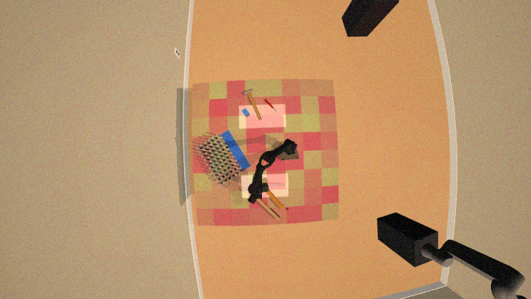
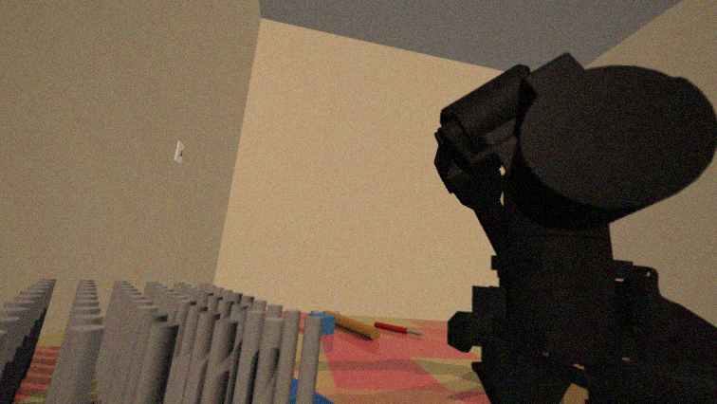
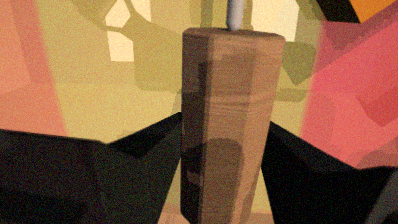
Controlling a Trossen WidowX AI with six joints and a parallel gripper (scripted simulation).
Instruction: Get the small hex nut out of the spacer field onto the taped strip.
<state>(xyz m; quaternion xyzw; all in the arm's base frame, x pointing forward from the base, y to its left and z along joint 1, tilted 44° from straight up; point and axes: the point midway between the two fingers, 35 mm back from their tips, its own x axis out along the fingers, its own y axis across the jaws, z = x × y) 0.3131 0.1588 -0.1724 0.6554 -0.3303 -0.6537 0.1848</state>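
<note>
My gripper (image 3: 222, 124) is shut on a wooden tool handle (image 3: 240, 75), with a finger on each side. A thin grey metal rod (image 3: 235, 12) comes out of the handle's far end; its tip is out of view. From above, my hand (image 1: 255, 191) is over the lower pale sheet, right of and below the spacer field. The grey metal spacers (image 1: 219, 157) (image 2: 311, 351) stand upright in rows. The blue taped strip (image 1: 235, 150) (image 2: 306, 394) lies along their right side, with no nut visible on it. The hex nut cannot be made out in any view.
An orange handle (image 1: 275, 199) and a tan wooden handle (image 1: 269, 209) lie beside my hand. A hammer (image 1: 254, 105), a blue block (image 1: 245, 111) (image 2: 326, 323) and a red screwdriver (image 1: 268, 102) (image 2: 391, 327) lie at the upper sheet (image 1: 272, 122), away from the spacers.
</note>
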